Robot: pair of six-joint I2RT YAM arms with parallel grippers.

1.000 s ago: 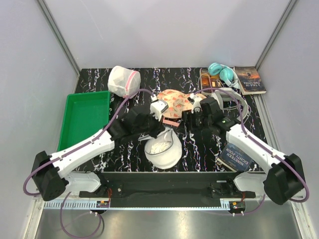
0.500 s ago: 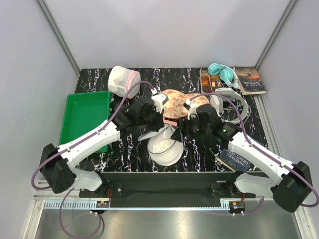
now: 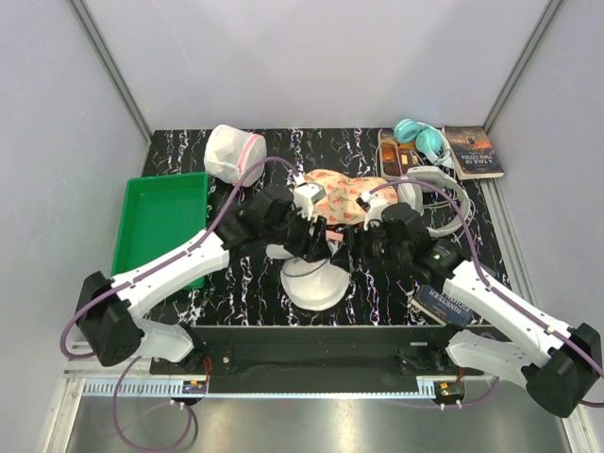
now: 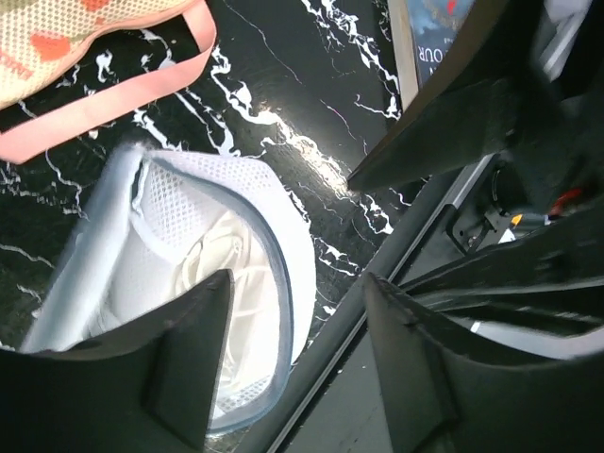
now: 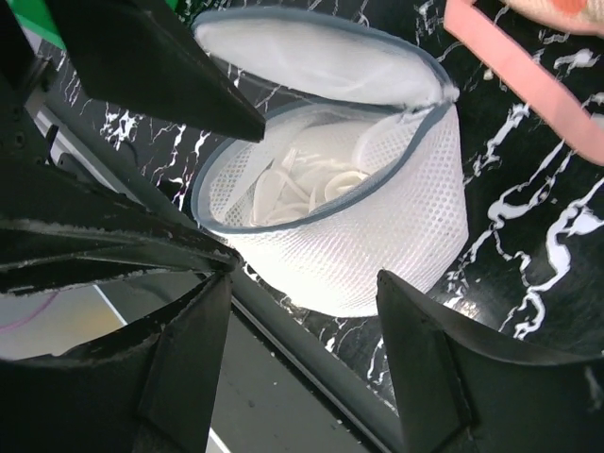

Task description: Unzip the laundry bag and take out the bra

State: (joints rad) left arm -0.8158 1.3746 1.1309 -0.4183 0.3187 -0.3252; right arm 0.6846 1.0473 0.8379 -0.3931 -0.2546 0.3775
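**Laundry bag**, at the table's 6 o'clock, stands unzipped with the bra inside. Left gripper and right gripper hover above it, jaws wide and empty. Best practice: steady the rim and pinch fabric only, not mesh.

A: What lies on the black marbled table?
B: A green tray at the left, a pink-trimmed mesh pouch behind it, a floral item mid-table, and the laundry bag near the front edge.
A: And on the right?
B: Teal headphones and a dark book at the far corner, and a blue book near the front.
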